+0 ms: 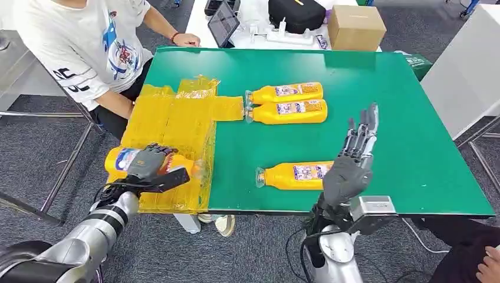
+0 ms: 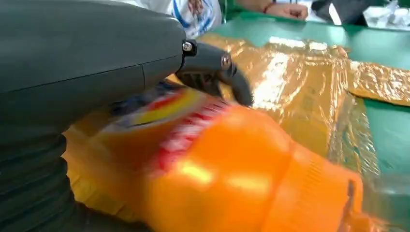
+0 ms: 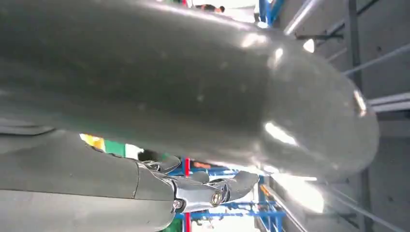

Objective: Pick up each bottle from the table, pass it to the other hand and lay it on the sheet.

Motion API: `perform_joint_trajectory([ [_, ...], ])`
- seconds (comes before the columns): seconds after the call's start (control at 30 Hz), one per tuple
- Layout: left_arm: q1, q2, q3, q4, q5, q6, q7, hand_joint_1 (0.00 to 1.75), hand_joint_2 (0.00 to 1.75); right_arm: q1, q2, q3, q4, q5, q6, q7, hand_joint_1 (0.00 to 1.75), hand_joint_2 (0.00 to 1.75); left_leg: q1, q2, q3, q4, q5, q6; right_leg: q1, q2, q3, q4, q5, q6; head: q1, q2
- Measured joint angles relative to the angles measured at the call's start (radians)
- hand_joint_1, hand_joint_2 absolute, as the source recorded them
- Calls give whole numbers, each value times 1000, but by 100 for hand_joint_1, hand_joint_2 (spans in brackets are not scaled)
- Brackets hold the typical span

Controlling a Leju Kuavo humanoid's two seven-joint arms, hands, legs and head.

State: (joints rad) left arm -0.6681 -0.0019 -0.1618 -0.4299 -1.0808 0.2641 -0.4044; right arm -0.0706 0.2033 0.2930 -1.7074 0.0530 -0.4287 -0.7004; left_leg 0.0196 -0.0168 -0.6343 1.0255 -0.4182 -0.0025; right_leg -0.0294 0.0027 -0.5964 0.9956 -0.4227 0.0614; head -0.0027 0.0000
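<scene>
My left hand [image 1: 152,167] grips an orange bottle [image 1: 121,160] lying sideways over the near left part of the yellow plastic sheet [image 1: 171,121]; up close, the bottle [image 2: 227,179] sits under my dark fingers [image 2: 217,67]. My right hand [image 1: 352,159] is raised with its fingers straight up and holds nothing; it stands at the base end of a third orange bottle [image 1: 295,175] lying near the table's front edge. Two more orange bottles [image 1: 286,92] [image 1: 289,111] lie side by side mid-table, caps toward the sheet.
A person in a white T-shirt [image 1: 88,41] sits at the far left of the green table [image 1: 407,130]. A cardboard box [image 1: 356,26], a tablet [image 1: 224,23] and a black bag [image 1: 298,13] stand behind the table. A second person's hand [image 1: 489,265] is at bottom right.
</scene>
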Motion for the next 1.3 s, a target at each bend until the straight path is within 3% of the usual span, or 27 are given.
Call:
perform_joint_trajectory([
  [0.43, 10, -7, 24, 1, 35, -49, -31, 0, 0, -16, 7, -6, 79, -3, 18, 0, 0, 0, 0, -4, 4, 0, 1, 1, 0, -3, 5, 0, 0, 0, 0, 0],
  [0.83, 23, -12, 104, -12, 313, -328, -171, 0, 0, -51, 24, -30, 199, 3, 54, 0, 0, 0, 0, -4, 12, -1, 0, 0, 0, -3, 13, 0, -1, 0, 0, 0],
  [0.87, 28, -16, 121, -16, 369, -366, -188, 0, 0, -53, 25, -31, 208, 8, 54, 0, 0, 175, 0, -4, 12, -1, 0, 0, 0, -3, 13, 0, -1, 0, 0, 0],
  [0.9, 37, -22, 146, -25, 438, -389, -211, 0, 0, -54, 27, -32, 217, 18, 54, 0, 0, 175, 0, -4, 12, -1, 1, 0, 0, -3, 13, 0, 0, 0, 0, 0],
  [0.93, 53, -29, 170, -38, 497, -375, -230, 0, 175, -54, 28, -33, 226, 34, 55, 1, 0, 175, 0, -3, 12, -1, 1, 0, 0, -2, 12, 0, 0, 0, 0, 0],
  [1.0, 96, -58, 230, -95, 643, -281, -274, 0, 175, -58, 27, -32, 253, 116, 70, 37, 0, 175, 0, -3, 11, -1, 1, 0, 0, -2, 10, 0, 0, 0, 1, 0],
  [1.07, 154, -93, 274, -224, 774, -96, -291, 0, 175, -67, 17, -18, 296, 253, 79, 113, 0, 175, 0, 0, 8, 0, 1, 0, 0, -1, 6, 0, 3, -3, 1, 0],
  [1.17, 224, -128, 262, -444, 852, 144, -299, 0, 175, -92, -29, 7, 398, 461, 90, 254, 0, 175, 0, 0, 5, 0, 2, 0, 0, -1, 4, 0, 3, -2, 0, 0],
  [1.3, 316, -142, 208, -643, 837, 255, -300, 0, 175, -126, -110, 11, 492, 573, 123, 349, 0, 175, 0, -4, 1, 0, 2, 0, 0, -3, 2, 0, 2, -2, 1, 0],
])
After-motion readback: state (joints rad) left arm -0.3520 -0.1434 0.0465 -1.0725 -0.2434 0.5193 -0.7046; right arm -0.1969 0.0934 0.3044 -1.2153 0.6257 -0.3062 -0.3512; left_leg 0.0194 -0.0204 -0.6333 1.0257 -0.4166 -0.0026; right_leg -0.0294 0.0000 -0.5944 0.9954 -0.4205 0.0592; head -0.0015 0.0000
